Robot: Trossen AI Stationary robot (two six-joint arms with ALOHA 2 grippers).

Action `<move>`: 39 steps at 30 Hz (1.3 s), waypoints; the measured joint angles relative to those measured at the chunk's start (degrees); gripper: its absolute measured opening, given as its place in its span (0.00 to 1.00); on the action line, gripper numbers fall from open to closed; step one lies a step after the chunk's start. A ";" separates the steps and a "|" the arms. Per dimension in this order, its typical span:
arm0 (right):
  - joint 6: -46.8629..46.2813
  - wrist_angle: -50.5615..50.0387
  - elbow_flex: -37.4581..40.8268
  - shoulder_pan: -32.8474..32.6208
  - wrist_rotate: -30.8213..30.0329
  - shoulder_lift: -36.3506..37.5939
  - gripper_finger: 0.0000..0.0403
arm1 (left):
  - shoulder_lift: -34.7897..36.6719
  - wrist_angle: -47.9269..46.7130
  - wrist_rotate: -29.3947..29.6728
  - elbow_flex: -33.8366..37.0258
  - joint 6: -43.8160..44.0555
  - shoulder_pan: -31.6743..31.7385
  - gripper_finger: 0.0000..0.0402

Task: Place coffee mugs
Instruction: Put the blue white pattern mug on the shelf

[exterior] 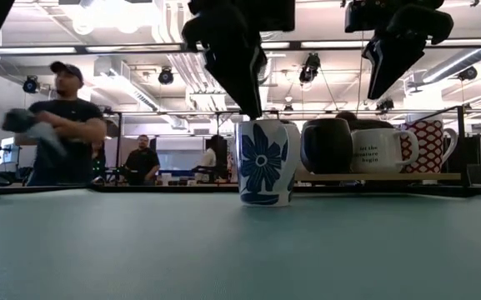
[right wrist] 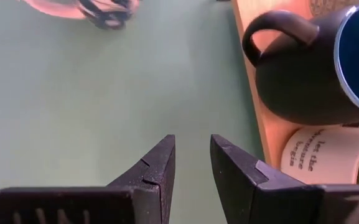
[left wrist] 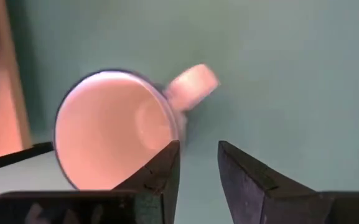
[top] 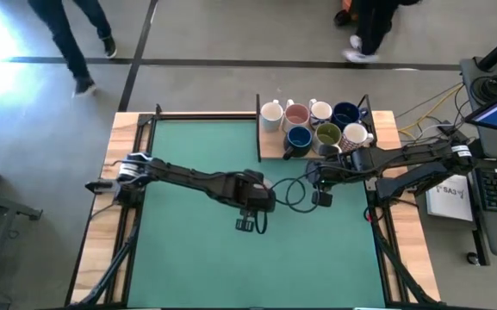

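Nearest to the low camera stands a white mug with a blue flower (exterior: pixel 263 162), upright on the green table mat (top: pixel 196 258), alone in front of the wooden tray (top: pixel 270 151). Just above this mug hangs the left gripper (left wrist: pixel 198 168); its two dark fingers are a little apart and hold nothing, and one fingertip (left wrist: pixel 167 163) shows over the mug's rim, with the handle pointing away to the side. Beside the flower mug, toward the tray, hangs the right gripper (right wrist: pixel 190 163), also slightly spread and empty, above the mat just beside the tray's edge. On the tray behind the flower mug the other mugs stand close together: a dark mug with a blue inside (right wrist: pixel 310 68) at the near edge, a cream mug with printed words (exterior: pixel 379 151) touching it, and a white mug with a red pattern (exterior: pixel 430 143) next to that. Farther back on the tray are a pale mug (top: pixel 328 133), a pink mug (top: pixel 297 114), a white mug (top: pixel 271 114) and a dark blue mug (top: pixel 345 113). Beyond the table a person in a dark shirt (exterior: pixel 63 125) stands in the room.
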State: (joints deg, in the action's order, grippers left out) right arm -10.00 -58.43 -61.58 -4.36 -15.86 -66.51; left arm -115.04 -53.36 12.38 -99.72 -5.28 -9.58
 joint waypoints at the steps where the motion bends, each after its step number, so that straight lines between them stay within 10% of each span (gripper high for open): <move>1: 0.00 0.53 0.00 0.00 0.02 -0.04 0.23 | 0.37 -0.01 0.42 -0.02 0.06 0.02 0.23; 23: 18.98 22.11 4.76 -1.77 10.38 -5.17 0.23 | 11.35 -24.20 13.98 2.05 30.33 -5.41 0.23; 39: 26.61 24.93 -0.65 -2.64 6.99 -15.29 0.20 | 21.33 -23.65 18.64 19.71 47.58 -9.24 0.23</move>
State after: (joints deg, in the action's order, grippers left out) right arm 16.62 -33.50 -62.23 -7.00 -8.86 -81.80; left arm -93.72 -77.02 31.03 -80.01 42.31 -18.83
